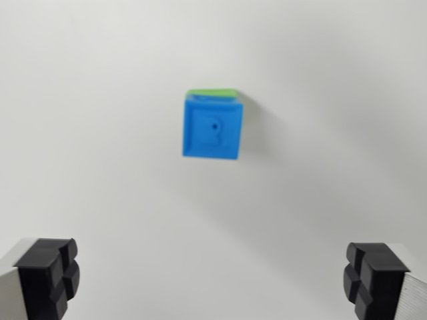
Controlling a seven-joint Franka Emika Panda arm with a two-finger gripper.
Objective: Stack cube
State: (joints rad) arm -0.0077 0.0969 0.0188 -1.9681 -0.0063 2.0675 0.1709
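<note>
— What is the blue moulded-plastic cube [212, 129] like on top?

— Matt, mostly smooth, with a raised relief pattern and a small dark hole in it. The thin green plastic edge [212, 92] showing behind it looks just as dull.

— And the white tabletop [100, 133]?

— Plain, smooth, matt, with only soft shadows on it.

— The black gripper fingertip pads [48, 277]?

— Matt, rubbery-looking blocks with grooves cut in them, mounted on pale grey, metal-looking fingers.

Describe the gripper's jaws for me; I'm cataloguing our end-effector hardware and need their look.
In the wrist view, the gripper shows two fingers at the bottom corners. Each finger has a chunky matte black pad with blocky, notched contours, mounted on a pale grey-white finger body. No cables or markings are visible.
</note>
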